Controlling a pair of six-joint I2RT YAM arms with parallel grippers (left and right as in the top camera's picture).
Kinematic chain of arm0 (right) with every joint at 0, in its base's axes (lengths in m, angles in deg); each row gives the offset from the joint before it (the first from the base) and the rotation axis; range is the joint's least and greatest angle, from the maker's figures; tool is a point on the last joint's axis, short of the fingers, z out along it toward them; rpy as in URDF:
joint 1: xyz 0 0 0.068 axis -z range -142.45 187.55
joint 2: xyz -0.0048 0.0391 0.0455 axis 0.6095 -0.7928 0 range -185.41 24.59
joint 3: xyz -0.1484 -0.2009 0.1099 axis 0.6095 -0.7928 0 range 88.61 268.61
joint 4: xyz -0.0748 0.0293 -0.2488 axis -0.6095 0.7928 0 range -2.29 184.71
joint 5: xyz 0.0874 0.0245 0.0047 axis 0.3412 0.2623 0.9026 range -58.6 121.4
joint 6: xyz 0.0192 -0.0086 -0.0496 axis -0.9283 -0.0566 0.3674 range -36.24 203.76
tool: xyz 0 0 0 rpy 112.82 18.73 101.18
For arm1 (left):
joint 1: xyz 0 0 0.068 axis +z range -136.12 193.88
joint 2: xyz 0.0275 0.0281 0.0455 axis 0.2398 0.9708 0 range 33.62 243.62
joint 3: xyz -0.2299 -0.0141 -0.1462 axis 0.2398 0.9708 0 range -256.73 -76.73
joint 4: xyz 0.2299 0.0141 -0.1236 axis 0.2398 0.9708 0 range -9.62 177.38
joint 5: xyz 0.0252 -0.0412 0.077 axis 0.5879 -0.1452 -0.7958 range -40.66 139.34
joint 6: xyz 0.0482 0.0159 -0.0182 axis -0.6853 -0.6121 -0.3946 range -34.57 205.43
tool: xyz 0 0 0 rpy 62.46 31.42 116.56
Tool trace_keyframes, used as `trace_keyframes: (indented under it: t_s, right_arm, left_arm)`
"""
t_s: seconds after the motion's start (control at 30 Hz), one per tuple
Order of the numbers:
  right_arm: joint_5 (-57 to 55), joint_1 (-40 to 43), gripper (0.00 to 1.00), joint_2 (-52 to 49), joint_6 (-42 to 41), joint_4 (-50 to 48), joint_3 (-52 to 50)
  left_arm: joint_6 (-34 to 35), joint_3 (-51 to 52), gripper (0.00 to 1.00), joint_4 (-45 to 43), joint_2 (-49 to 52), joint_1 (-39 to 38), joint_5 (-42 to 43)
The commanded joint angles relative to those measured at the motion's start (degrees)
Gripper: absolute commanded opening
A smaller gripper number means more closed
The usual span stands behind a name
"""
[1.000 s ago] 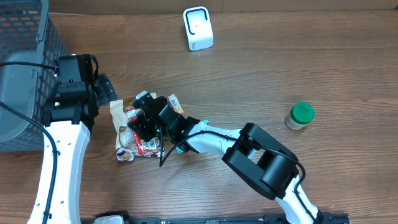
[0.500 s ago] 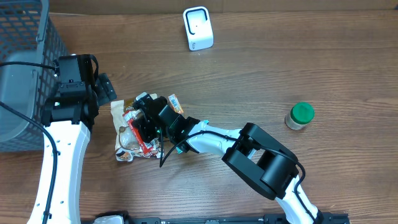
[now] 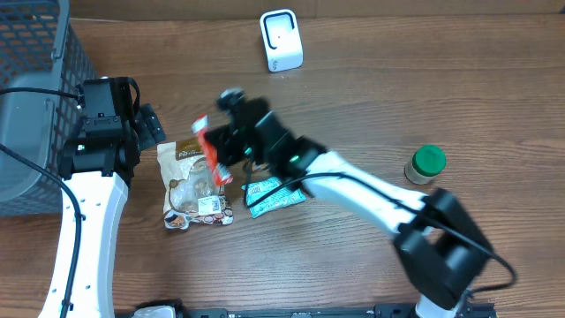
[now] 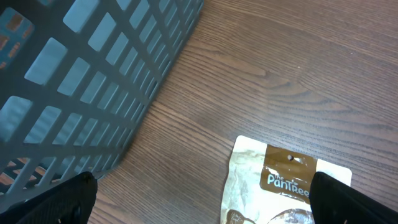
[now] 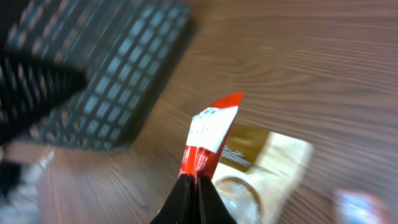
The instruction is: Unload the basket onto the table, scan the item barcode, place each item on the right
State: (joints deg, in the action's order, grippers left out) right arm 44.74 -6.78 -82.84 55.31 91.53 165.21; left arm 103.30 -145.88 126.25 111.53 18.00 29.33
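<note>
Now the red packet point(image 5: 210, 134) is off the table. A second ago it lay in the heap with the right gripper point(image 5: 198, 182) closing on it; at this moment those fingers are pinched tight on its lower end and hold it in the air, nearly upright in the right wrist view. From overhead it hangs just at one o'clock of the tan pouch point(image 3: 190, 181), which has stayed flat where it was. A teal packet point(image 3: 275, 196), half hidden under the arm before, now lies in plain view at three o'clock of the pouch.

I judge the pick done and the carry under way: the packet must reach the white scanner point(image 3: 281, 40), which stands well apart at about one o'clock of it. The wrist picture is smeared by motion, so I cannot tell which face bears the barcode (it may need turning before the scanner reads it).

The left gripper point(image 3: 150, 126) has not stirred. Its fingers are spread wide and grasp nothing, and it hovers at ten o'clock of the pouch.

Farther out, the table point(image 3: 397, 79) is brown wood grain. A green-lidded jar point(image 3: 426, 165) stands alone at three o'clock, and a dark mesh basket point(image 3: 35, 71) fills the ten o'clock corner. Nothing of the room past the table's edge shows.
</note>
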Motion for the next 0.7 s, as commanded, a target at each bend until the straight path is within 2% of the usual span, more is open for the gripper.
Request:
trace_keyframes:
  t_s: [0.0,0.2,0.5,0.57,0.67]
  right_arm:
    - [-0.1,6.3,0.04,3.1,-6.4,6.5,0.0]
    - [-0.9,17.1,0.04,2.9,-6.3,22.1,-0.1]
    - [-7.8,24.1,0.04,2.8,-6.3,34.0,-0.2]
    - [-8.3,24.2,0.17,2.8,-7.3,34.0,-0.3]
    - [-9.9,24.2,0.57,2.8,-9.2,34.0,-0.5]
  left_arm:
    - [-0.1,-0.7,1.00,0.0,0.1,0.0,-0.9]
    - [-0.1,-0.7,1.00,0.0,0.1,0.0,-0.9]
    - [-0.1,-0.7,1.00,0.0,0.1,0.0,-0.9]
    - [-0.1,-0.7,1.00,0.0,0.1,0.0,-0.9]
    - [-0.1,-0.7,1.00,0.0,0.1,0.0,-0.9]
